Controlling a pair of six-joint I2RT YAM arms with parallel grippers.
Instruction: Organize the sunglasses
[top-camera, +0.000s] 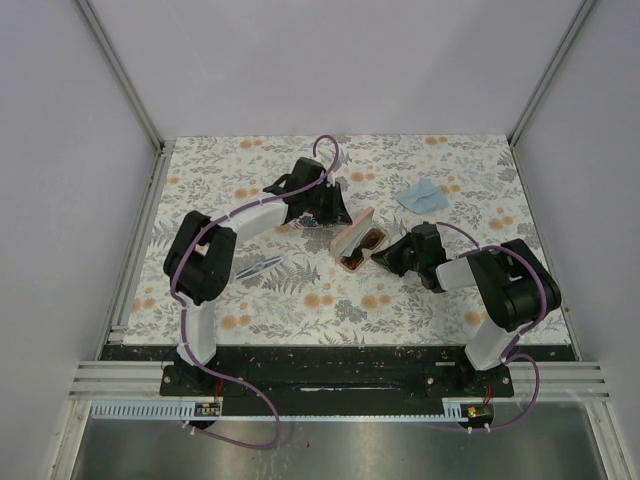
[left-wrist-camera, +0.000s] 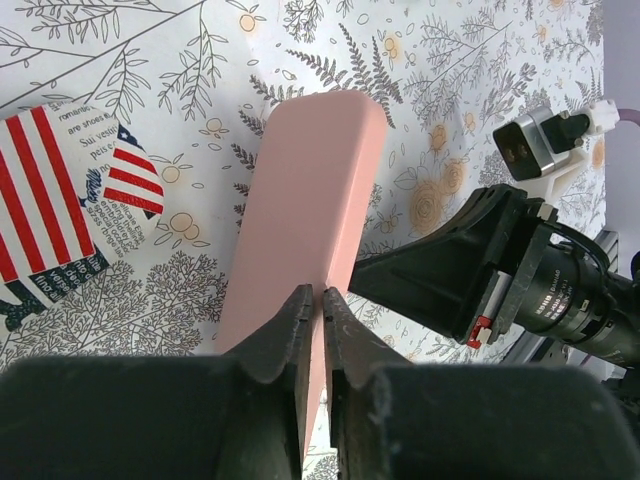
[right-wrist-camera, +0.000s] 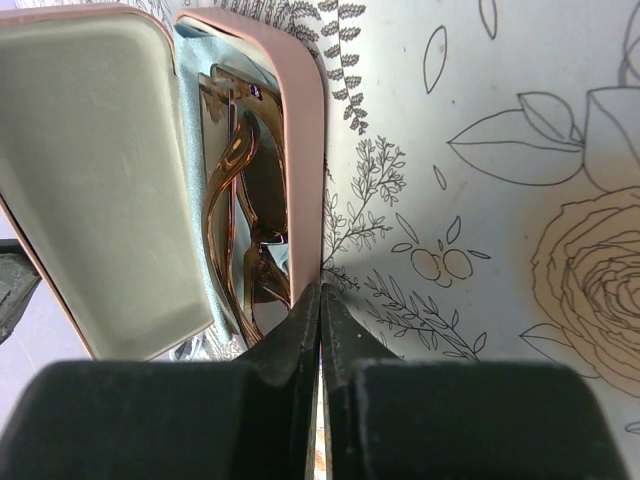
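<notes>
The pink case (top-camera: 352, 236) lies open near the middle of the tabletop (top-camera: 470, 170). The reddish-brown sunglasses (right-wrist-camera: 238, 200) sit folded in its lower half on a pale lining. The left gripper (left-wrist-camera: 312, 292) presses against the outside of the raised lid, I'd say to hold it open or to swing it down. The right gripper (right-wrist-camera: 320, 285) has its fingers pressed together right at the tray's rim. Whether they nip that wall I cannot tell, but it looks like bracing so the case won't slide.

The silvery pair (top-camera: 258, 267) lies loose toward the left edge, not yet put away. A flag-printed case (left-wrist-camera: 60, 200) rests near the pink one, and a blue cloth (top-camera: 420, 195) lies toward the far right corner. The tabletop wears a floral print, and plain pale walls (top-camera: 330, 60) close in three sides.
</notes>
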